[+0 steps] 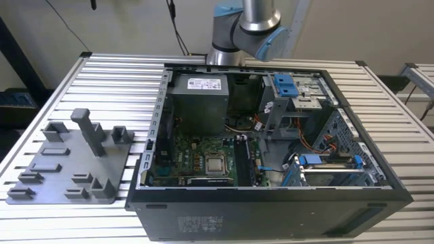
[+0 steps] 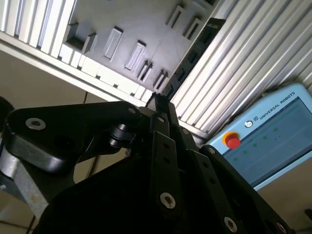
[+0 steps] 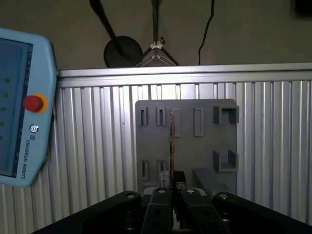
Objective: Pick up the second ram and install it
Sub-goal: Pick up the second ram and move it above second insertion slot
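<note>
Grey plastic fixture tray point(image 1: 61, 178) with upright posts sits on the slatted aluminium table point(image 1: 115, 76) at the exterior view's left, just beside the open black computer case point(image 1: 271, 218). Inside the case are the green motherboard point(image 1: 183, 160) with a bare processor point(image 1: 216, 164) and a grey power supply point(image 1: 196, 99) behind them. Blue drive latches point(image 1: 286, 84) and loose cables crowd the side toward the exterior view's right. The arm point(image 1: 247, 23) rises behind the case.

In the first wrist view the gripper point(image 3: 171, 187) is pinching the second ram point(image 3: 171, 141), seen edge-on as a thin line over the tray, well above it and not touching. In the second wrist view the stick is a dark strip running out from the black fingers point(image 2: 163, 141), which are pressed together on its end. A teach pendant point(image 3: 19, 97) with a red stop button point(image 3: 34, 103) shows off to one side of the tray. Can't tell whether it rests on the table.
</note>
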You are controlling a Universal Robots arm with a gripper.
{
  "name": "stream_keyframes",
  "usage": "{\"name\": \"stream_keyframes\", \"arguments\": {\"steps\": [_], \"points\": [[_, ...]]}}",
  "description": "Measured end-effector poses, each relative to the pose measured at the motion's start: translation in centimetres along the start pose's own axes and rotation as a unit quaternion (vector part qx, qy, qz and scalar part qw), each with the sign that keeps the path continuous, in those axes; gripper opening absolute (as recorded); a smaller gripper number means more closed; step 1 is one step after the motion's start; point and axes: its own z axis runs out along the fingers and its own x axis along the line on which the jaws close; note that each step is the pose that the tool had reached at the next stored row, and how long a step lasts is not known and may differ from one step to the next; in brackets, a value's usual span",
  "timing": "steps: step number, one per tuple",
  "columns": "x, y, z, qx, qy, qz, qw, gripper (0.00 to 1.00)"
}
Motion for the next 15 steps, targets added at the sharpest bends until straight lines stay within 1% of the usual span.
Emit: {"name": "stream_keyframes", "arguments": {"steps": [2,15], "points": [[0.00,0.00,-0.19,-0.0001,0.0000,0.000,1.0000,0.14],[-0.01,0.00,-0.33,0.0000,0.0000,0.000,1.0000,0.14]]}}
